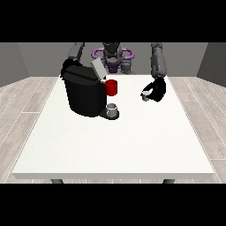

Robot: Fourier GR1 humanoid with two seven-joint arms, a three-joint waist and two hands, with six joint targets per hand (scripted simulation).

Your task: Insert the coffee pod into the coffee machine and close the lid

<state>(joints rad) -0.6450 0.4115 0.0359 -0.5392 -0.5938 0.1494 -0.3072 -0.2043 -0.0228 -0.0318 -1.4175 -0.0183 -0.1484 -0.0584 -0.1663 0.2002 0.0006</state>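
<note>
From the front view, I have the black coffee machine standing on the white table toward the view's left, its grey lid tilted up and open, which I judge leaves the pod slot free for loading. A red pod holder sticks out from the machine's right side, and a small grey cup rests on the machine's drip base at the front. The hand at the view's right hangs low over the table, well apart from the machine, and a small light object at its fingertips looks like the coffee pod; the fingers seem curled round it, so I read it as held, though the detail is small. I judge the pod is gripped there because the carry across to the open slot has not yet been made. The hand at the view's left is mostly hidden behind the machine's top corner; I cannot tell how its fingers lie, and I guess it waits near the lid for closing.
</note>
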